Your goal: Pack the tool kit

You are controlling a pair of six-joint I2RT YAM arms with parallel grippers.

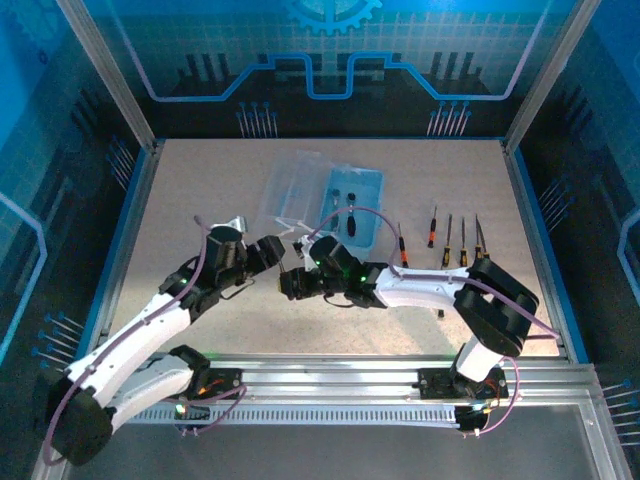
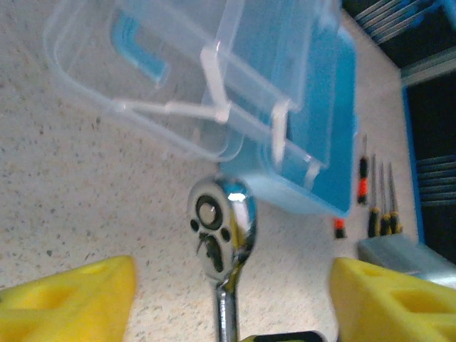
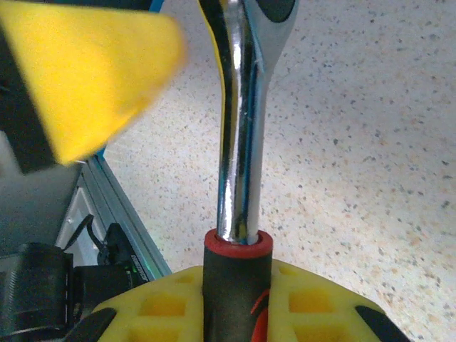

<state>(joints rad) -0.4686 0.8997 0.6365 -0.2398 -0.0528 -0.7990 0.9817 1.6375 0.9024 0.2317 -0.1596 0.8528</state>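
Top view: the case (image 1: pixel 372 188) sits open near the middle of the counter (image 1: pixel 200 190), toward the far side. Its blue base is on the right and its clear lid (image 1: pixel 295 185) lies flat to the left. A dark tool (image 1: pixel 350 222) lies inside the base. To the right of the case, apart from it, the screwdrivers (image 1: pixel 447 242) lie in a row with their shafts pointing away from the arms. The 2 arms meet just in front of the case. The left claw (image 1: pixel 270 250) and the right claw (image 1: pixel 291 283) are close together and face each other. At this size I cannot tell how either one is set.

Left wrist: the left claw (image 2: pixel 234 285) is spread wide, its 2 yellow fingers (image 2: pixel 71 299) at the bottom corners. Between them, touching neither, is the chrome head of the ratchet (image 2: pixel 221 221), with its shaft running down out of frame. Beyond the head is the case, lid on the left and blue base on the right. The screwdrivers lie past it at the right edge.

Right wrist: the right claw (image 3: pixel 239 285) is pinching the ratchet by its black handle, just below the red collar, between its yellow fingers (image 3: pixel 320 306). The chrome shaft rises straight up over the speckled counter. A blurred yellow finger of the left claw sits at the upper left, beside the shaft and not on it. An aluminium rail (image 3: pixel 121 206) shows at the lower left.
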